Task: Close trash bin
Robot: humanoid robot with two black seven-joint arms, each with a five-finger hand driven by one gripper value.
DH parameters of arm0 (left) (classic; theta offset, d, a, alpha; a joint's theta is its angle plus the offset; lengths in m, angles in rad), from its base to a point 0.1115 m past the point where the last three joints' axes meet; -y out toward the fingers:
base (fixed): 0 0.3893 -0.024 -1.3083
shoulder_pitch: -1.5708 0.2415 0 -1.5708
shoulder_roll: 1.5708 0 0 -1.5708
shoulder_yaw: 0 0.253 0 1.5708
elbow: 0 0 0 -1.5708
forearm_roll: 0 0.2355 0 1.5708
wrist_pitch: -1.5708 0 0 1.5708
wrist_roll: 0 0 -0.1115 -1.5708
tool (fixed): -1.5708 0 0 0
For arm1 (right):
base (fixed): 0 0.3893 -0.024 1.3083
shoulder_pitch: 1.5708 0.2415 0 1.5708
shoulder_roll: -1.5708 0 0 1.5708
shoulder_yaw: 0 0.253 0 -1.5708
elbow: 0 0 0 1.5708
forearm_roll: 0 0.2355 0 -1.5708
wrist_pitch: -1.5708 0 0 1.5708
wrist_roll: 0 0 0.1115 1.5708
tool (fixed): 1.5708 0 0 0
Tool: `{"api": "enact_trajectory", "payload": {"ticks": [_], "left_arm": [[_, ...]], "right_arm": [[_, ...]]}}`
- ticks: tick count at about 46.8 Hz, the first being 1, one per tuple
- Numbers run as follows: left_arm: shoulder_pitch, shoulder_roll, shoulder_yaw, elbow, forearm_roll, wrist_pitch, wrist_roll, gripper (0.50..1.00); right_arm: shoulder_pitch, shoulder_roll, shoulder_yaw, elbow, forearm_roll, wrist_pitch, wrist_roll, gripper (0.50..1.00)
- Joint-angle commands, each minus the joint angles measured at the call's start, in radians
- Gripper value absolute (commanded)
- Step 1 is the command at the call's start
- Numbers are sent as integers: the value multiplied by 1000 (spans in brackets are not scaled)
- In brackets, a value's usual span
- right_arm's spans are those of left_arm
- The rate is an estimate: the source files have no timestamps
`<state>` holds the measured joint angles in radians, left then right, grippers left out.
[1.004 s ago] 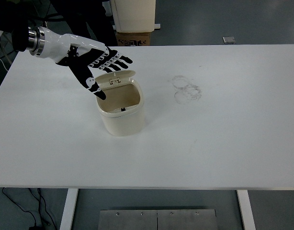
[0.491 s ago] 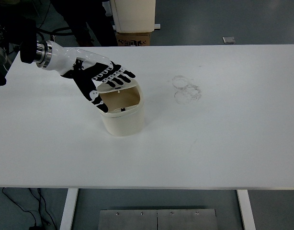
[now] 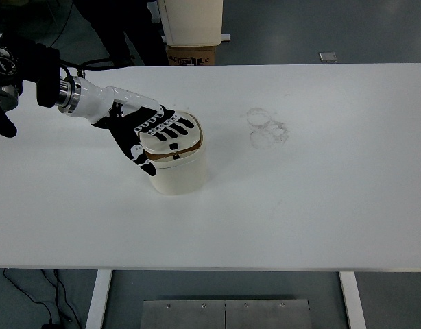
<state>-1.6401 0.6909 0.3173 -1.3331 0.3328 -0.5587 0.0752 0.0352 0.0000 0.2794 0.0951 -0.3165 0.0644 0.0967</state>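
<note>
On the left-centre of the white worktop stands the cream trash bin, upright, well back from the near edge. Its lid lies nearly flat over the opening, with a thin dark-brown gap visible along the lid's front and right edge, so whether it is fully seated cannot be told. A small dark latch mark shows at the front rim.

Reaching in from the left edge, the left robot hand rests palm-down on top of the lid. Its fingers are spread and extended across the lid's left and rear part, grasping nothing; the thumb hangs down along the bin's left side, near the rim. The white forearm shell and black wrist trail away toward the upper left.

Faint grey ring smudges mark the worktop to the bin's right, well apart from it. No right arm is visible.
</note>
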Motion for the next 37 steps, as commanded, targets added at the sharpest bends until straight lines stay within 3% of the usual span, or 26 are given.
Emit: {"api": "enact_trajectory", "payload": {"ticks": [1,37], "left_arm": [[5,-1,0,0,0,-1,0,1000],[31,-11,-1,2,-1,2,0,1000]], "right_arm": [[0,0,0,0,-1,0,0,991],[0,0,0,0,1,0,0,991]]}}
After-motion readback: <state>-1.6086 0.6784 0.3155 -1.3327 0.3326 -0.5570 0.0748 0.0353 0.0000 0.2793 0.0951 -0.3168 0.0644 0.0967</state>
